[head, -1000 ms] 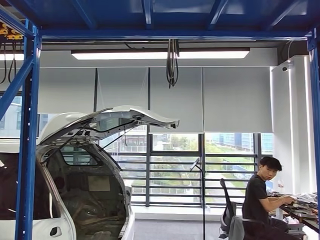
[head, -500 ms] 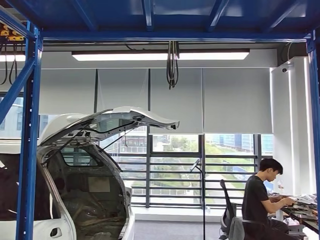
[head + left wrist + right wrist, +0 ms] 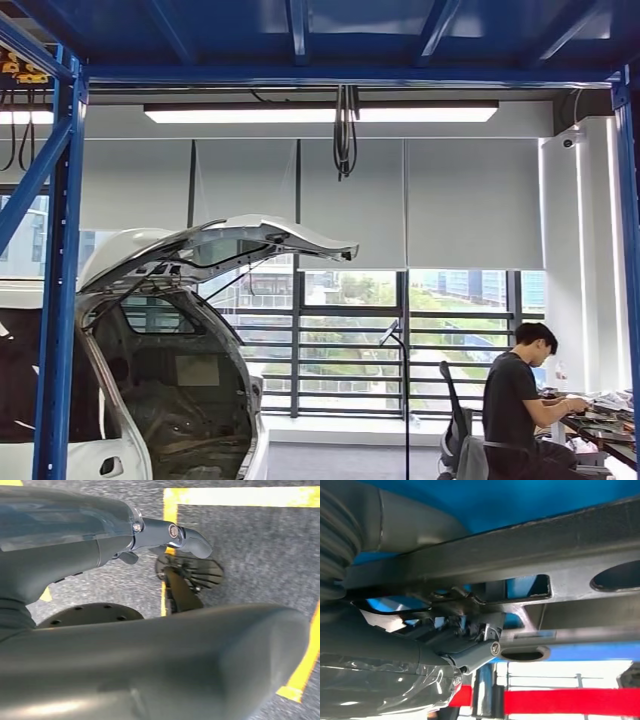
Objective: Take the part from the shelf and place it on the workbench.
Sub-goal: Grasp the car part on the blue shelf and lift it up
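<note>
The part is a long dark metal bar with oval and rectangular cut-outs, lying close against the blue shelf surface. My right hand grips it, the thick thumb on one side and a dark finger on the other. My left hand hangs over grey floor marked with yellow tape, one finger stretched out straight and nothing in it.
Blue rack posts and beams frame the head view. Behind them stands a white car with its hatch raised. A person sits at a cluttered desk at the right. A red barrier belt runs past a chrome post.
The whole head picture has slid down a little, so the camera has tilted slightly upward. The seated person has leaned a bit further toward the desk.
</note>
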Controlling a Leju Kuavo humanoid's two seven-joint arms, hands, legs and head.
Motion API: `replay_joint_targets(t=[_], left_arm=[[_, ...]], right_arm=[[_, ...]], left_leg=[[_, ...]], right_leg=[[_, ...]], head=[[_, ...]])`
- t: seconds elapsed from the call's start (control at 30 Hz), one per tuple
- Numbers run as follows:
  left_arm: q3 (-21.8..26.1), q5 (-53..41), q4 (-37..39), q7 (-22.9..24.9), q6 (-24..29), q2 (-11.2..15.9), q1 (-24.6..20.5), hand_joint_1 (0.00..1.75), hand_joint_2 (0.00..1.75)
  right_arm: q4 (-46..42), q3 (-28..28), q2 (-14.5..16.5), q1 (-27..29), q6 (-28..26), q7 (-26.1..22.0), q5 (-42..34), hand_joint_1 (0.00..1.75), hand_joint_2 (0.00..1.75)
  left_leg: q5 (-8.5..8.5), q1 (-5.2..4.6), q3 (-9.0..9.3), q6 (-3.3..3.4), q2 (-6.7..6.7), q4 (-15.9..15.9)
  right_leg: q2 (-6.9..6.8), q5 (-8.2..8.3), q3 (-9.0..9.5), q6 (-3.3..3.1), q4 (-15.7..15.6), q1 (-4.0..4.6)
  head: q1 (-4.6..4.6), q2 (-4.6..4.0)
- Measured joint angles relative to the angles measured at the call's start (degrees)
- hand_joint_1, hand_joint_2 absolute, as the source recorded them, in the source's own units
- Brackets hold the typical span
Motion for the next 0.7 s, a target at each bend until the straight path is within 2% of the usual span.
replay_joint_targets(t=[0.13,0.27,0.53,0.7], left_arm=[[-0.77,-0.86,0.00,-2.69,0.28,0.00,0.07,0.00,0.00],[-1.13,-0.90,0.00,-4.54,0.13,0.00,0.20,0.00,1.75],[-1.15,-0.87,0.00,-5.12,1.19,0.00,0.43,0.00,1.75],[-1.14,-0.73,0.00,-4.77,1.54,0.00,0.49,0.00,1.75]], right_arm=[[-1.90,-0.91,-0.93,1.63,-1.47,0.28,-0.16,1.75,1.75],[-6.20,-2.65,-2.32,4.54,-2.46,0.51,-0.90,1.75,1.75],[-23.29,-8.77,-5.01,13.37,-0.51,0.65,-5.15,1.75,1.75],[-34.12,-13.20,-6.18,16.62,1.67,-1.07,-10.53,1.75,1.75]], left_leg=[[0.00,0.00,0.00,0.01,-0.02,0.00],[-0.03,0.00,-0.03,0.04,-0.02,0.00],[-0.04,0.00,-0.29,0.05,-0.02,0.00],[-0.04,0.01,-0.43,0.04,-0.02,0.00]], right_leg=[[-0.05,0.00,0.03,0.01,-0.03,0.02],[-0.04,0.00,0.04,0.01,-0.06,0.01],[-0.05,0.00,-0.21,0.01,-0.07,-0.01],[-0.05,0.00,-0.37,0.01,-0.06,0.00]], head=[[0.00,0.00],[0.00,0.00],[0.00,0.00],[0.00,0.00]])
